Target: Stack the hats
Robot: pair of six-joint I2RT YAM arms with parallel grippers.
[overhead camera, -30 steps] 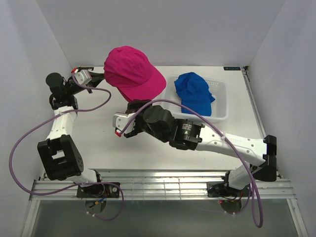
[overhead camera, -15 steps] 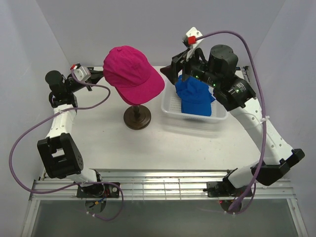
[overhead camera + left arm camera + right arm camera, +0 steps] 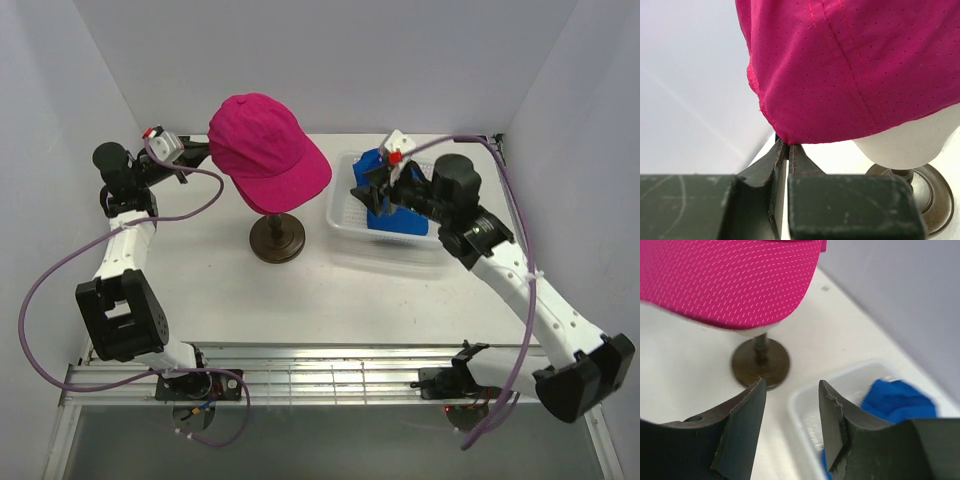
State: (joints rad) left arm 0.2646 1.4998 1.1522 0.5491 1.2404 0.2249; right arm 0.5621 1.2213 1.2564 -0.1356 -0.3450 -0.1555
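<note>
Right pincer (image 3: 368,193) has dropped over the blue hat (image 3: 408,222) in the basket (image 3: 340,216).

Bright, even, diffuse light fills the overhead view, with only a soft shadow on the bench (image 3: 200,270) beneath the pink cap (image 3: 265,140). Up close, the left claw (image 3: 788,146) looks dark and the right claw (image 3: 792,390) is blurred. The blue cap (image 3: 895,400) at 4 o'clock is out of focus.
</note>
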